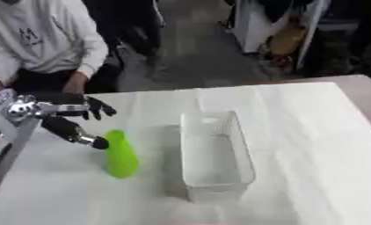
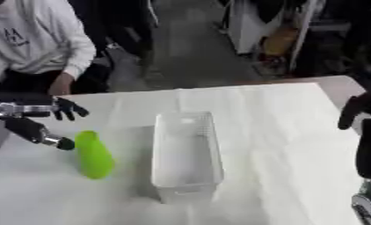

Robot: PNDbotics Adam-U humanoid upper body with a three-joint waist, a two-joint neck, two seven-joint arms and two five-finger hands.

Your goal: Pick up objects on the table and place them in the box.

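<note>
The green bottle (image 1: 119,154) stands upright on the white table (image 1: 311,145), just left of the clear box (image 1: 216,154), which looks to hold nothing so far. The bottle's long axis runs straight up from the table; its narrower end points up and its wider base rests on the table. The left hand (image 1: 85,107) sits at about 10 o'clock from the bottle, above the table's left edge. Its fingers (image 1: 104,110) are spread and relaxed, pointing to 3 o'clock, and hold nothing. A lower dark digit, probably the thumb (image 1: 74,133), reaches down toward 4 o'clock, and its tip is touching or all but touching the bottle's narrow end; I cannot tell which. The right hand (image 2: 358,107) shows only in the right eye view, at the table's right edge. It is well apart from the bottle, with the box between them, and its fingers point upward, partly curled, with nothing in them. The left hand is plainly the nearer one. My judgement is that the pick falls to it: the bottle stands toward 4 to 5 o'clock from the fingers, so the hand would need to come down and close across the short width. From there the bottle goes a short way toward 3 o'clock, over the box wall.
</note>
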